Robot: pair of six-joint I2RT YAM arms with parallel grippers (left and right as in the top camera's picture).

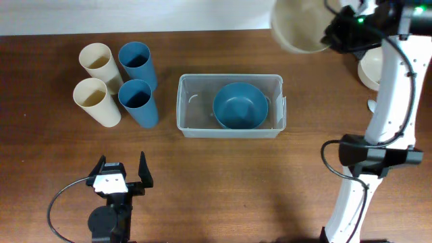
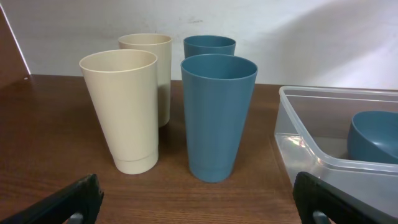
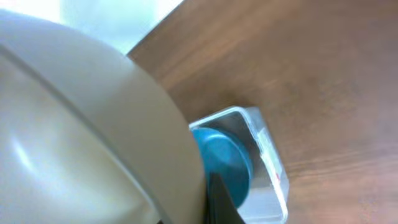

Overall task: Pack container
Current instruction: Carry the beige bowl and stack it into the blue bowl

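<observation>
Dark brown wooden table (image 1: 223,169) fills the overhead view, with a strip of white wall (image 1: 135,13) along its far edge. The left hand (image 1: 123,174) sits over the near edge of the table, its two black fingers (image 1: 144,172) spread wide with nothing between them. Ahead of it and well apart stand four tall plastic tumblers in a tight square. A cream tumbler (image 1: 95,100) and a blue tumbler (image 1: 138,102) form the nearer row, and a second cream tumbler (image 1: 98,62) and a second blue tumbler (image 1: 138,62) stand behind them, cream to the hand's left and blue straight ahead. Ahead and to the right of this hand the clear plastic rectangular container (image 1: 229,77) rests upright on the table, near the blue tumblers on their right. Inside it, toward the half farther from the left hand, sits a blue round plastic bowl (image 1: 240,104), opening upward. The right hand (image 1: 329,35) is at the far right of the table, beyond the container's far right corner, clenched on the rim of a cream round plastic bowl (image 1: 297,25) that it holds up off the table. In its wrist view the bowl's wall fills most of the frame, with the container and blue bowl below and beyond it. To this hand's right and nearer the robot, another cream bowl (image 1: 370,71) sits partly hidden behind the arm.
</observation>
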